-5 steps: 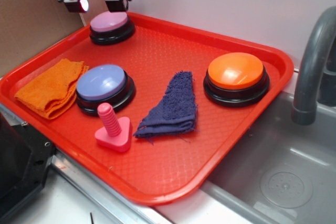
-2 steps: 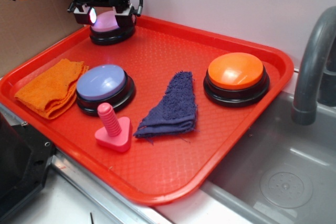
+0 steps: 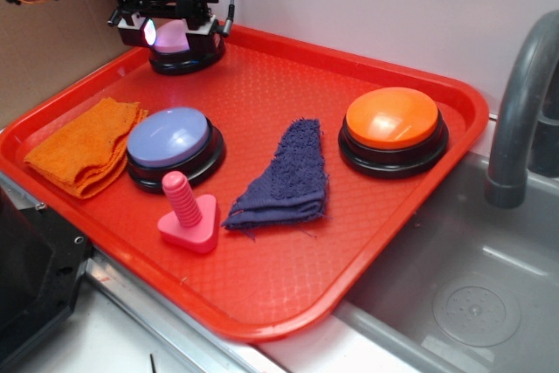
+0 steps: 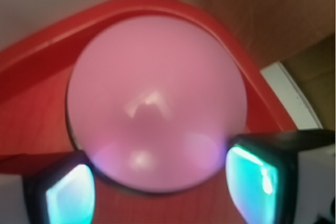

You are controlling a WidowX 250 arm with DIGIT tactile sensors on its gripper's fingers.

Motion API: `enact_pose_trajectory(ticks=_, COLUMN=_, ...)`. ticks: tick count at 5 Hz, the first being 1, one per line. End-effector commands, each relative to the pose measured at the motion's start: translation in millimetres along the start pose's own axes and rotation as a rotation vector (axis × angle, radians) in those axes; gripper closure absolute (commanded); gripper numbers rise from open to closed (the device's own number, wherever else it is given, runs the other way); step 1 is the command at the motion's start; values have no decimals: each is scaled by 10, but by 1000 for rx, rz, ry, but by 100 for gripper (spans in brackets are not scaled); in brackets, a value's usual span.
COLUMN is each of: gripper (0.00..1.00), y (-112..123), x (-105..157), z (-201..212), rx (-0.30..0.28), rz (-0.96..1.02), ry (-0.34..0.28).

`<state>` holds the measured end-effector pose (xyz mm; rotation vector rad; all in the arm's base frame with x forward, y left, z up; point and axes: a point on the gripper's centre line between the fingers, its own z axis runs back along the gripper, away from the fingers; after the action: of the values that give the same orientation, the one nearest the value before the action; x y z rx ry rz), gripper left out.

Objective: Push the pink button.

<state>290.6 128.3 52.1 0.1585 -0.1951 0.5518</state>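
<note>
Where pincer (image 3: 166,31) hovers, pink button (image 4: 156,100) — smooth dome

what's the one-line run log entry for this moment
phase: descending on target | gripper: open, low over pink button | contact: cannot tell | target spot: back left corner of red tray

Red tray (image 3: 288,294) sitting on a metal tabletop (image 3: 113,338), right edge beside a sink basin (image 3: 463,294). On the tray: pink button (image 3: 172,39) in far left corner, orange cloth (image 3: 83,146), lavender-blue button (image 3: 170,141), pink toy screw (image 3: 186,216), dark blue cloth (image 3: 288,179), orange button (image 3: 393,128).
</note>
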Motion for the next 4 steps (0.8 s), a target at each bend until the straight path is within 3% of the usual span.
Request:
enact_pose_trajectory(ticks=1, gripper=0, y=25, x=44, z=959, rx=88, rz=-140, ry=-99)
enact_pose_trajectory(ticks=3, gripper=0, y=86, x=31, z=1097, rx=23, rz=-132, ry=-124)
enact_pose_trajectory(ticks=4, gripper=0, y=102, x=35, z=1150, rx=-34, rz=-228, ry=-185)
